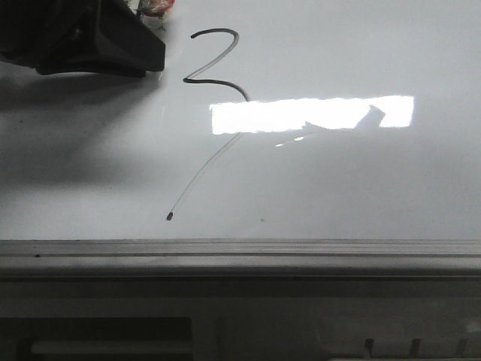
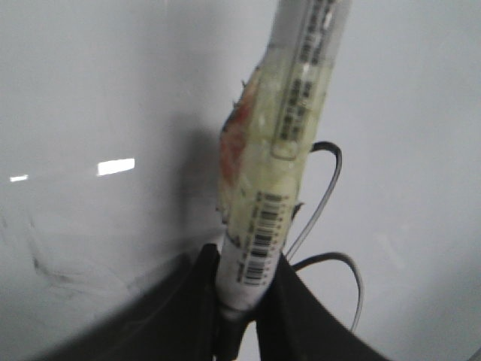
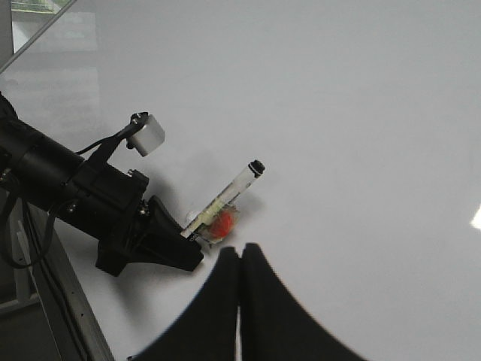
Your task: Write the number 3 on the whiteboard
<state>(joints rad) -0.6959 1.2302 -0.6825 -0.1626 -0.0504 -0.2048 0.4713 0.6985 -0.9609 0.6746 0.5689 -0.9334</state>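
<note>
1. The left gripper [image 2: 244, 301] clamps a taped marker [image 2: 289, 150]; the right gripper [image 3: 239, 263] is closed, empty.
2. The number 3 [image 1: 214, 64] sits on the whiteboard [image 1: 361, 188], trailing a long tail.
3. Risk: lowering the tilted tip again could add stray strokes or smear ink.

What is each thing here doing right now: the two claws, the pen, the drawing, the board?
left gripper: shut on the marker.
right gripper: shut, holding nothing.
marker: clamped at one end, tip off the board.
number 3: drawn, with a long thin tail ending in a dot.
whiteboard: lying flat, glossy, otherwise nearly unmarked.
</note>
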